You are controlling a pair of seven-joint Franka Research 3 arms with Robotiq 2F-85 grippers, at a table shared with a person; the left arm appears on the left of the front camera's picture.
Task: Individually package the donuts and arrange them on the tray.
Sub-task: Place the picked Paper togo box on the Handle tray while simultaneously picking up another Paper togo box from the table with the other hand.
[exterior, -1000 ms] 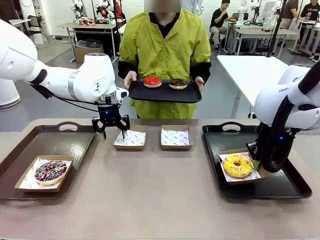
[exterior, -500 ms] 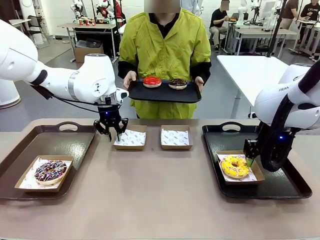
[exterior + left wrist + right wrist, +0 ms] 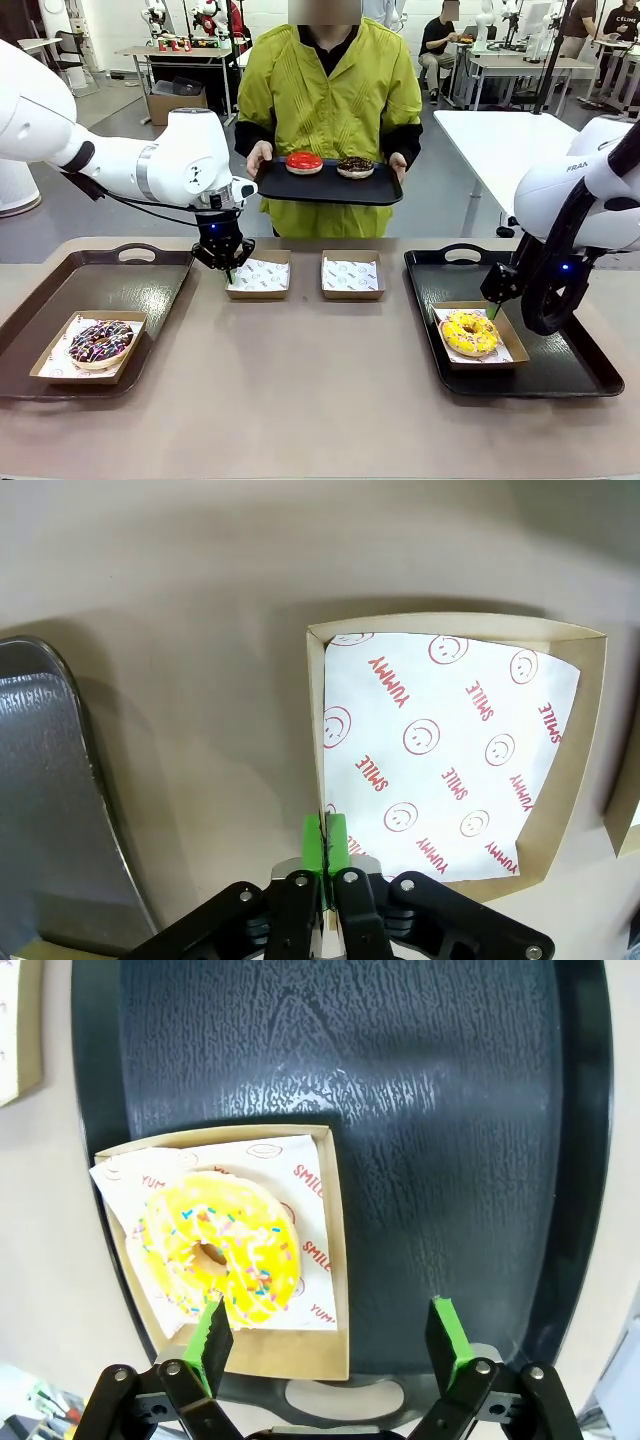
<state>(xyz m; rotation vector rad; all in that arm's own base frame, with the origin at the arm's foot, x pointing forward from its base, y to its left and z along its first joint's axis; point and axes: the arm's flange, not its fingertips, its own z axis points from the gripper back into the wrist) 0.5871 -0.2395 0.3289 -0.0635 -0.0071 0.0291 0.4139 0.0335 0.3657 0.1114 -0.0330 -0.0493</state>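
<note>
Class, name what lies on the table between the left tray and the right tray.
Front view: two empty paper-lined boxes side by side, the left box and the right box; the left claw is shut on the left box's edge.

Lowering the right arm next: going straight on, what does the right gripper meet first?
Probably the cardboard box holding the yellow donut: one finger of the right gripper hangs over it, the other over the bare black tray. Depth unclear.
</note>
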